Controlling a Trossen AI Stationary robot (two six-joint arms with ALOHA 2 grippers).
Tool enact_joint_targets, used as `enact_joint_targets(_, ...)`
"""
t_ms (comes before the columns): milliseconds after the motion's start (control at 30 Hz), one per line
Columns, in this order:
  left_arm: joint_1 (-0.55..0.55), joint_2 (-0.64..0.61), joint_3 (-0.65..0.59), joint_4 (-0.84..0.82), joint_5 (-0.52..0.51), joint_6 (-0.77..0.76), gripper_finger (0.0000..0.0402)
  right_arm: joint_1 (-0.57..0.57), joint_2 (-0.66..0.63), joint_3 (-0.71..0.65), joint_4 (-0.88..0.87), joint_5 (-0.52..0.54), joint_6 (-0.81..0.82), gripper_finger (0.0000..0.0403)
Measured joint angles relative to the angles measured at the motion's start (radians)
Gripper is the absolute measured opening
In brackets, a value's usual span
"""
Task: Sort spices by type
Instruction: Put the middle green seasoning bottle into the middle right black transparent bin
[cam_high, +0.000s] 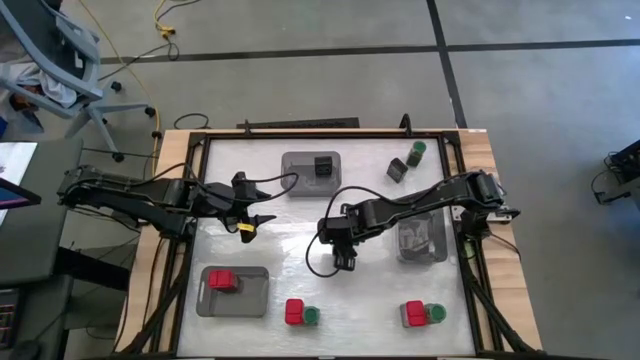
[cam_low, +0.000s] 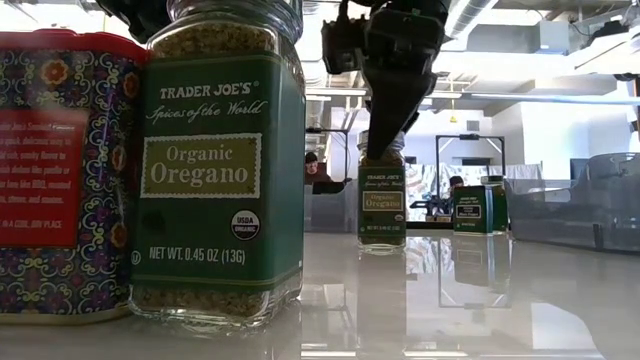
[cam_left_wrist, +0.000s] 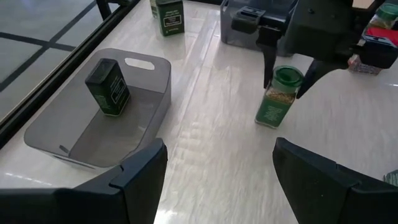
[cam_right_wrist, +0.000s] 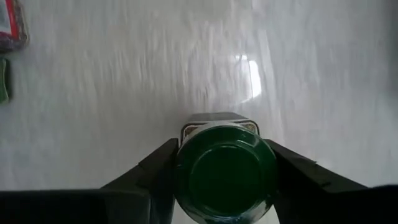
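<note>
A square oregano jar (cam_left_wrist: 273, 102) with a green lid (cam_right_wrist: 225, 174) stands upright on its base in the middle of the table. My right gripper (cam_high: 343, 258) comes down over it and is shut on it. To its left, above the table, my left gripper (cam_high: 252, 218) hangs open with nothing between its fingers. Other spices: a red box lies in the near-left tray (cam_high: 232, 292), a black box (cam_left_wrist: 109, 87) stands in the far tray (cam_high: 311, 172), and two red-and-green pairs (cam_high: 298, 314) (cam_high: 423, 314) stand near the front edge. My right gripper pinches the jar's green lid (cam_right_wrist: 186, 180) between its two fingers, one on each side of its rim. The fingers (cam_left_wrist: 267, 62) come from above, pointing steeply down. The jar stands upright with its base on the table.
A green-lidded jar (cam_high: 417, 151) and a black box (cam_high: 397, 170) stand at the far right. A third grey tray (cam_high: 422, 238) lies under my right arm. Close to the low camera stand a jar (cam_low: 220, 180) and a red tin (cam_low: 60, 170).
</note>
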Motion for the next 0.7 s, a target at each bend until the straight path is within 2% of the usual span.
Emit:
enact_joint_targets(133,0.0,0.0,0.0,0.0,0.0,0.005,0.0279,0.0,0.0,0.002,0.013,0.0,-0.06,0.0222)
enact_joint_targets(233,0.0,0.0,0.0,0.002,0.0,0.028,0.0279,0.0,-0.002,0.03,-0.052,0.006,-0.006,0.0222)
enact_joint_targets(333,0.0,0.0,0.0,0.004,0.0,0.042,0.0279,-0.001,-0.041,0.05,-0.109,0.013,-0.019,0.0222)
enact_joint_targets(500,0.0,0.0,0.0,0.007,0.0,0.043,0.0279,0.013,-0.188,0.051,-0.162,0.028,-0.046,0.0222)
enact_joint_targets(700,0.0,0.0,0.0,0.006,0.0,0.006,0.0279,0.043,-0.459,-0.05,-0.228,0.077,-0.03,0.0222)
